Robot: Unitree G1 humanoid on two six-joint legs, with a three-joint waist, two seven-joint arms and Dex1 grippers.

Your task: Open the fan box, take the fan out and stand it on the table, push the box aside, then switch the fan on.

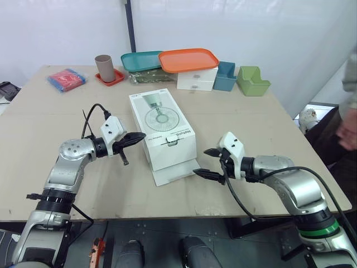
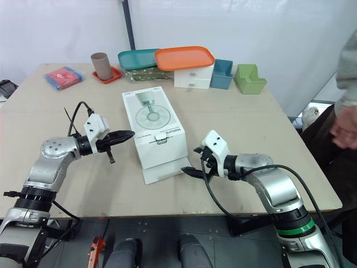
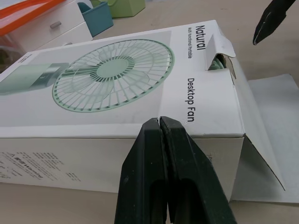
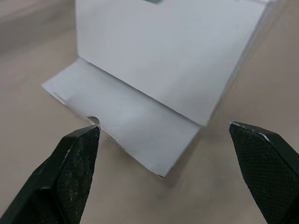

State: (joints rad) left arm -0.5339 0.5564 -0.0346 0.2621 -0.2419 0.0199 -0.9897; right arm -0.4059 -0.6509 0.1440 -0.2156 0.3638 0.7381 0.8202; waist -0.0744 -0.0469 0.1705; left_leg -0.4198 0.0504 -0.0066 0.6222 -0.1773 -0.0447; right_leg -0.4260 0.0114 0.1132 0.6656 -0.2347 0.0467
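Left hand (image 1: 138, 137) has its two black fingers pressed together with nothing between them. It points at the left long side of the fan box (image 1: 162, 125), just beside the wall near its upper edge; I cannot tell whether the tips touch the card.

Right hand (image 1: 201, 162) has its fingers spread well apart and holds nothing. It sits at the near right corner of the box, facing the end wall. One fingertip is just beside the edge of the flap (image 1: 173, 174), by a small notch in it; contact cannot be made out.

The fan box is white and printed with a pale green desk fan. It lies flat on the worktop (image 1: 251, 123), roughly in the middle, between the two hands. Its long flap at the near end is folded out and rests flat on the worktop. A small tab (image 3: 219, 44) on the top face is lifted, and a bit of green shows in the gap beneath it.

Along the far edge stand:
- a brown cup (image 1: 104, 68) on a red saucer (image 1: 111, 79)
- a teal tray (image 1: 140, 60)
- an orange tray (image 1: 188, 60) resting on a white drawer unit (image 1: 196, 79)
- a blue bin (image 1: 225, 76)
- a green bin (image 1: 252, 81)

A red and blue packet (image 1: 67, 78) lies at the far left. A person (image 1: 348, 111) stands at the right edge.
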